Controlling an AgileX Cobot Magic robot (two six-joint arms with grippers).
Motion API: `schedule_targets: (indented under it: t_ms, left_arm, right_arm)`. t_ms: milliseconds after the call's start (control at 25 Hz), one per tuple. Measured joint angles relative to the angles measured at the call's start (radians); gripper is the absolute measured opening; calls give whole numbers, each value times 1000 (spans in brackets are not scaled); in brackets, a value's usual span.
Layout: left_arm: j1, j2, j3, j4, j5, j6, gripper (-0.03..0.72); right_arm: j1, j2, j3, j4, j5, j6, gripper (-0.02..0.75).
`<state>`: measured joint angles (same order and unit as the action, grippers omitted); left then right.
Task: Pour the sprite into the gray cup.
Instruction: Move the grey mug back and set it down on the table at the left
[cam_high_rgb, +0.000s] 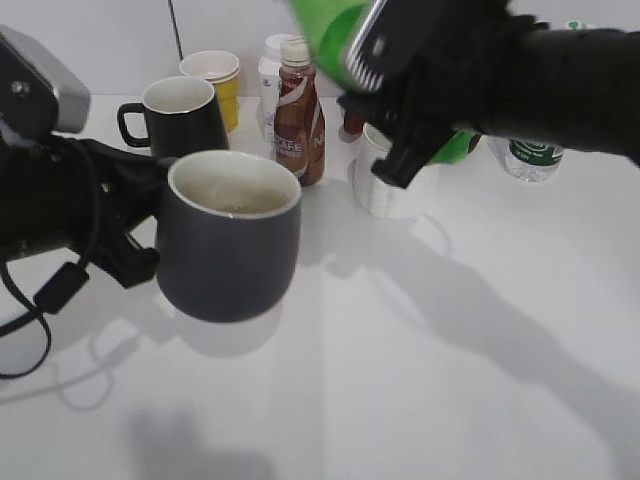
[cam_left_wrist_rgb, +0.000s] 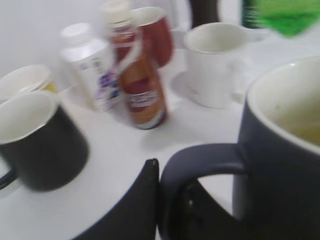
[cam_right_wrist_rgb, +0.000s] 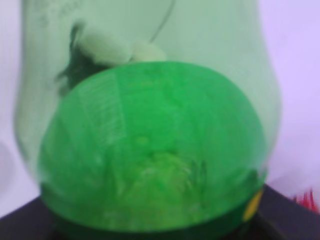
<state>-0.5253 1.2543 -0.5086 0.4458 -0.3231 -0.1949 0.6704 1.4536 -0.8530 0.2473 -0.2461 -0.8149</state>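
Jaws of the left gripper (cam_high_rgb: 140, 225) clamp the handle of the gray cup (cam_high_rgb: 230, 240), lifted off the table (cam_high_rgb: 420, 380); the right gripper (cam_high_rgb: 400, 110) grips the sprite (cam_high_rgb: 335, 25), tilted above. Pouring seems over; next, the cup and the bottle likely must be set back down.

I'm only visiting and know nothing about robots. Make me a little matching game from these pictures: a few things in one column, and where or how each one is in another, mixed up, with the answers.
Things:
1. gray cup
2. sprite
3. black mug
4. white mug

Places or states:
A. standing on the table beside the yellow cup
B. held by its handle in the left gripper
C. on the table, right of the brown coffee bottle
D. gripped by the right gripper, up high

Pairs: 1-B, 2-D, 3-A, 4-C
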Motion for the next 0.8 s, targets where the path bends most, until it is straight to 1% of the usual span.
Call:
schedule_targets:
  t_ms: [160, 240, 280, 320, 400, 520, 560, 640, 800]
  left_arm:
    - [78, 0, 0, -41, -47, 1, 49]
    - [125, 3, 0, -48, -100, 2, 49]
    - [142, 9, 0, -50, -134, 2, 49]
    - [161, 16, 0, -54, -166, 2, 49]
    - [189, 41, 0, -83, -211, 22, 49]
    - [212, 93, 2, -182, -261, 130, 49]
    - [215, 116, 6, -223, -285, 164, 49]
    - [219, 163, 24, -287, -360, 220, 49]
    - [219, 289, 62, -374, -558, 252, 49]
  right_arm:
    - [-38, -79, 82, -4, -65, 277, 420]
    - [-91, -107, 143, -31, -89, 418, 420]
    - [-122, -116, 177, -62, -104, 482, 420]
    - [-148, -124, 203, -102, -116, 569, 420]
    - [-211, -130, 260, -241, -150, 766, 420]
    - [-283, -131, 329, -477, -261, 1028, 420]
    - [-303, -131, 348, -530, -307, 1077, 420]
    - [-322, -131, 369, -580, -362, 1136, 420]
    - [-330, -131, 376, -604, -373, 1135, 420]
